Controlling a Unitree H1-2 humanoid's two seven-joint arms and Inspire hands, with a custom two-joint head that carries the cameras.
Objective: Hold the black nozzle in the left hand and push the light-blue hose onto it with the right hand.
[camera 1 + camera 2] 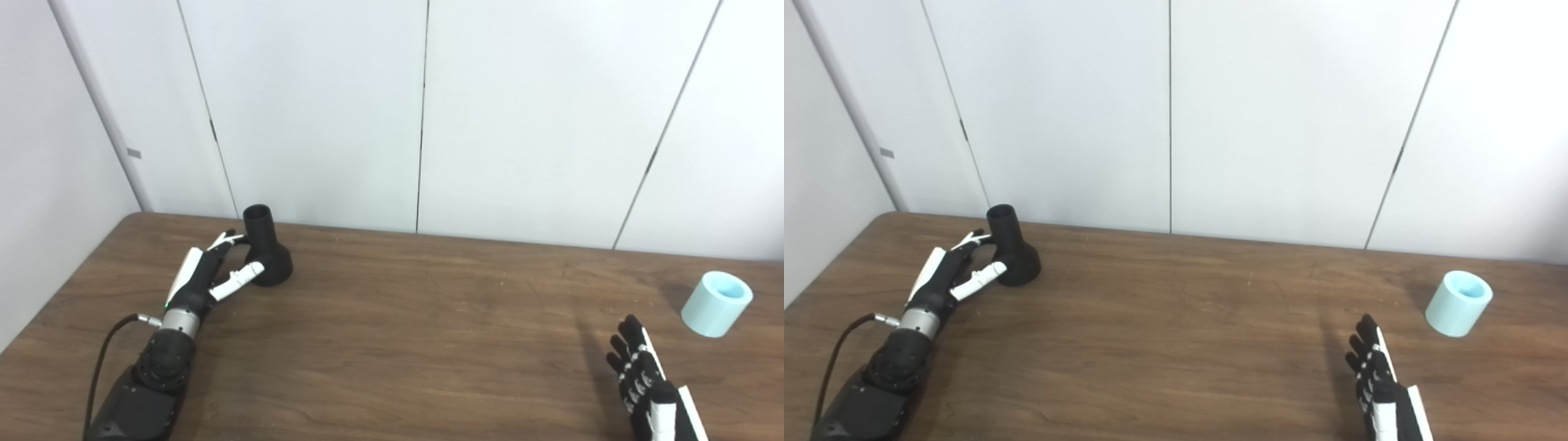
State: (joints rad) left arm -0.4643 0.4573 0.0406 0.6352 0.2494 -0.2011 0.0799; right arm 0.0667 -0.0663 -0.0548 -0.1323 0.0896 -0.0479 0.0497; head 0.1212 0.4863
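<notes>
Matt black nozzle (264,248), wood-grain table (416,318)

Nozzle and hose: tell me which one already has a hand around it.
The black nozzle, far left: the left hand has fingers and thumb open on either side of it. The light-blue hose sits alone, beyond the right hand.

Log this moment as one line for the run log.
left hand: open at black nozzle | right hand: open, short of light-blue hose | mating: not begun

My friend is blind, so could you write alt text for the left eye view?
The robot's left hand reaches with open fingers around a black nozzle standing upright on a brown table. Far right, its right hand hovers open, short of a light-blue hose piece.
</notes>
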